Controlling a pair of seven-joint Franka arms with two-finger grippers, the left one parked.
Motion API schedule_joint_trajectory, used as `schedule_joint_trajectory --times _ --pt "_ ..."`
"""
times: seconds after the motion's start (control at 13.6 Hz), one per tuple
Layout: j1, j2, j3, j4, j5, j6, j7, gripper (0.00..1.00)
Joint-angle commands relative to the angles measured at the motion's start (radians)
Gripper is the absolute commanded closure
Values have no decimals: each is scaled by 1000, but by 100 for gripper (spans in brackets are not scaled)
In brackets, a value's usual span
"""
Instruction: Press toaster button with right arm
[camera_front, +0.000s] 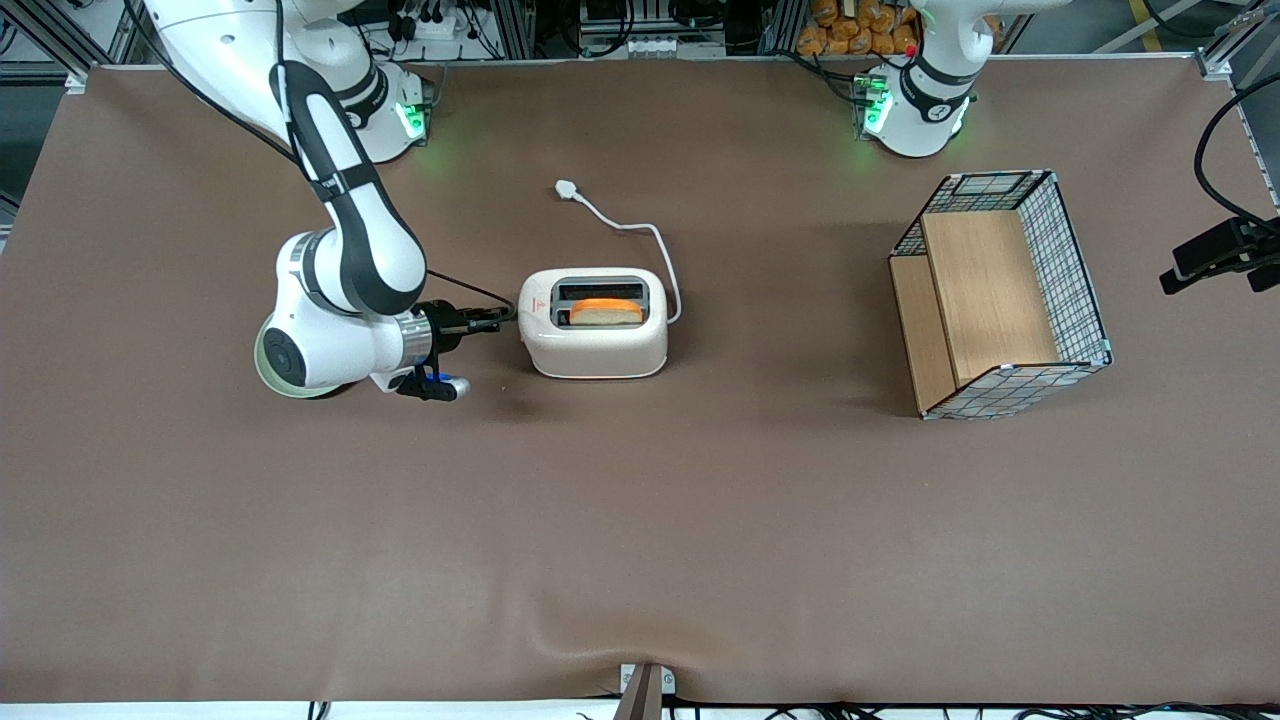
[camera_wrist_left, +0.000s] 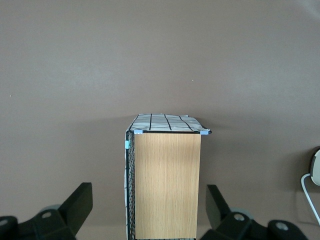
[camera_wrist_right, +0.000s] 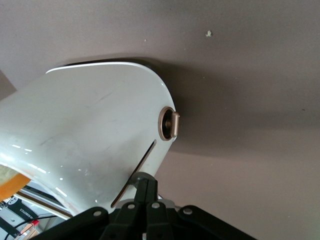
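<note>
Pincer (camera_wrist_right: 146, 192) tips, closed together, touch toaster's (camera_front: 596, 325) narrow end.

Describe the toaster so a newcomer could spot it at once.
On the brown table, look beside the right arm's shut claw, which touches its narrow end. The toaster is cream-white and rounded, with bread in one slot and a thin white cord; the mesh crate has neither.
</note>
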Motion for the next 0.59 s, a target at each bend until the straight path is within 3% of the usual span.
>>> schedule_joint_trajectory --times 0.0,0.51 --pt "-1 31 9 4 22 1 -8 100" --pt "6 76 9 6 75 12 -11 100"
